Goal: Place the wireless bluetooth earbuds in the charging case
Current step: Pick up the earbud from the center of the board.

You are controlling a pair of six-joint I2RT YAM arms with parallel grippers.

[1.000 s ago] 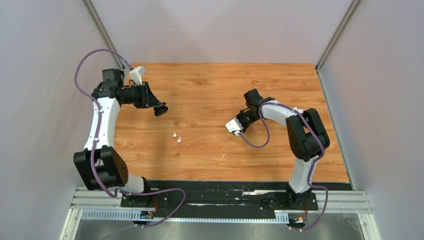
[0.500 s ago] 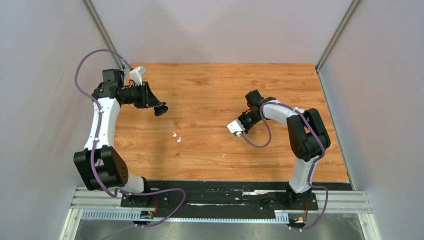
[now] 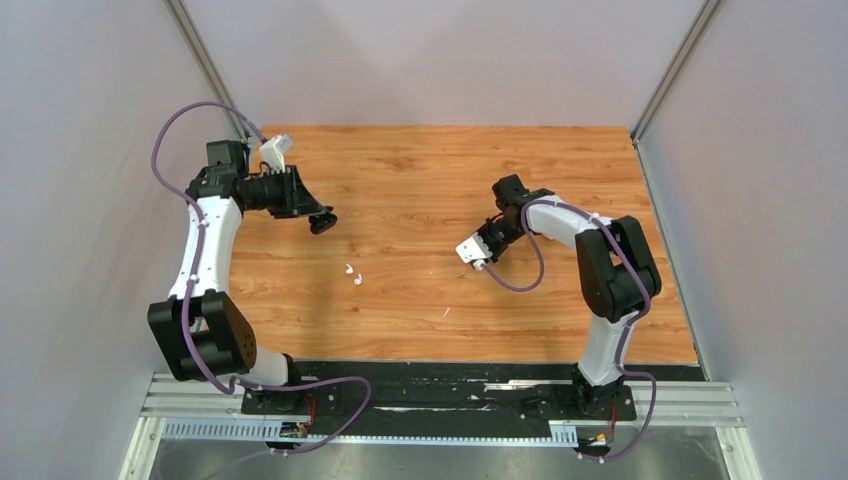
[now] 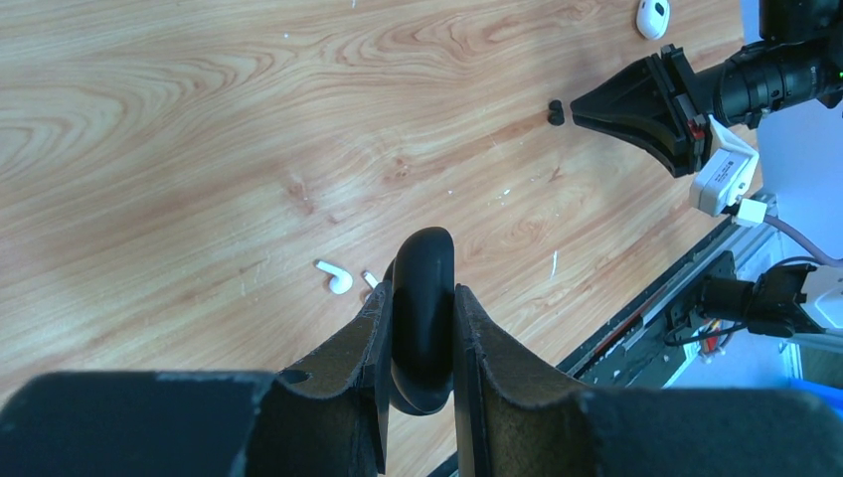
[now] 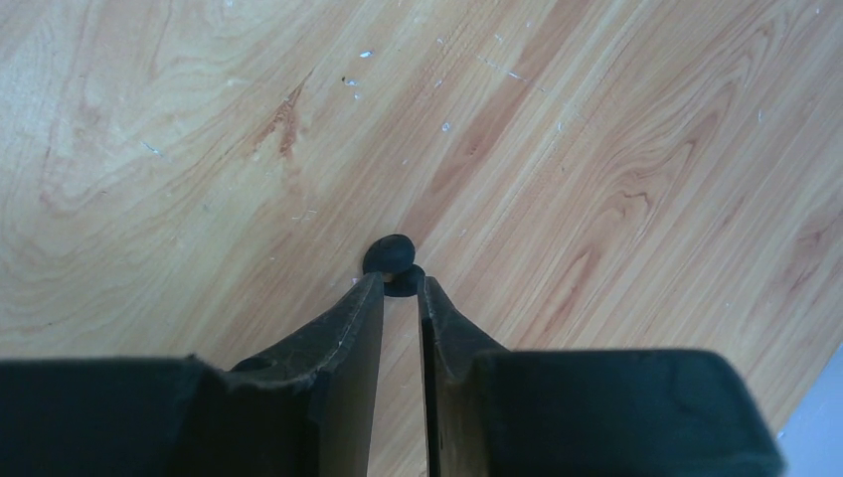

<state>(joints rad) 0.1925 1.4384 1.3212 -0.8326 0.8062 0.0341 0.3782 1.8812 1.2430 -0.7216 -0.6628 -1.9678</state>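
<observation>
Wooden table [image 3: 420,170] seen from above, an arm at each side. The left gripper [image 4: 420,300] hangs above the left of the table, pinching a black rounded charging case [image 4: 424,263] upright between its fingers. Two white earbuds [image 4: 336,279] lie on the wood just beyond it, one partly hidden by the case. The right gripper [image 5: 401,288] sits low mid-table, jaws nearly together with a slim gap. Two black earbuds [image 5: 390,254] lie touching each other at its tips; I cannot tell whether it pinches one. A small white oval object [image 4: 653,15] lies beyond
</observation>
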